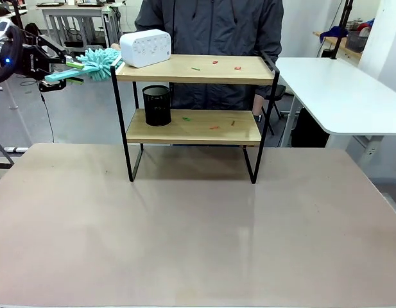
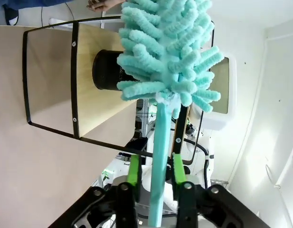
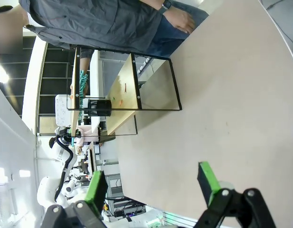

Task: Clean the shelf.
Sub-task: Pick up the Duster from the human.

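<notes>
I find the left gripper (image 2: 155, 167) clenched on the teal duster (image 2: 167, 52), whose head is at the shelf's (image 1: 262, 71) top left end. The shelf stands far-centre on the table (image 1: 185, 250). The right gripper (image 3: 151, 183) is released and empty.

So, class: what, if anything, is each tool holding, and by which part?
The left tool grips the teal duster by its flat handle, just below the fluffy head. The right tool is open and holds nothing.

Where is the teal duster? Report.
Front view, left side: the teal duster is held by the left gripper, its head beside the white box at the top-left corner of the shelf.
</notes>
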Motion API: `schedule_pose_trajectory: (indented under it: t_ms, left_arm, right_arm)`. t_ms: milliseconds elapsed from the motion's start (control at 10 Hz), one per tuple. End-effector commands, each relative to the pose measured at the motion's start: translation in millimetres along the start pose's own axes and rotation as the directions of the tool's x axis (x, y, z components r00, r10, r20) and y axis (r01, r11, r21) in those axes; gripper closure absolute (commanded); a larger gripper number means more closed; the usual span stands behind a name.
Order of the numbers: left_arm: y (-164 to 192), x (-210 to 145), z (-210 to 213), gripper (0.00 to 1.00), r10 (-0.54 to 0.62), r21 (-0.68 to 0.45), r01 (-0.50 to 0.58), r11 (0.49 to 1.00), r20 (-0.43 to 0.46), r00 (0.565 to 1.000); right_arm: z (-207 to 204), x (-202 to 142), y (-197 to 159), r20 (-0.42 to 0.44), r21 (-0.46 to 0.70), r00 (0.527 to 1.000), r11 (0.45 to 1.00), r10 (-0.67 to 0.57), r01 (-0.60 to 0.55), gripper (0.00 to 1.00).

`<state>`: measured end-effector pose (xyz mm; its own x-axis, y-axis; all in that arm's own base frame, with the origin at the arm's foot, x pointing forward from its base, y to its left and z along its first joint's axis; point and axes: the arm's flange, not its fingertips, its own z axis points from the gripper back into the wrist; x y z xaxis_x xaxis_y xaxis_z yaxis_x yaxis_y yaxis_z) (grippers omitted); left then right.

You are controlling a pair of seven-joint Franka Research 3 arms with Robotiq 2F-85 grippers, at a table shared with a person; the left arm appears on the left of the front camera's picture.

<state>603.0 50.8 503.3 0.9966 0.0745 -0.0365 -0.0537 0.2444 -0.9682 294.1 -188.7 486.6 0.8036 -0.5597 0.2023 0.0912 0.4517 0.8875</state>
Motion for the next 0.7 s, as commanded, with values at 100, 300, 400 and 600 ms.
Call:
schedule_pose_trajectory:
  t_ms: [100, 300, 400, 600]
  left_arm:
    - [5, -9, -13, 1.00, -0.020, -0.046, 0.020, 0.999, 0.003, 1.000]
    - [8, -9, -15, 1.00, -0.015, -0.045, 0.015, 0.999, 0.003, 1.000]
    - [6, -14, -12, 1.00, -0.014, -0.053, 0.012, 0.999, -0.034, 0.999]
    - [-5, -48, 18, 1.00, -0.078, -0.029, 0.077, 0.997, -0.046, 0.996]
  right_arm:
    - [-1, 2, 0, 0.013, 0.022, 1.000, 0.999, 0.026, -0.027, 0.00]
    - [-1, 2, 0, 0.013, 0.022, 1.000, 0.999, 0.026, -0.027, 0.00]
    - [-1, 2, 0, 0.013, 0.022, 1.000, 0.999, 0.026, -0.027, 0.00]
    - [-1, 2, 0, 0.013, 0.022, 1.000, 0.999, 0.026, -0.027, 0.00]
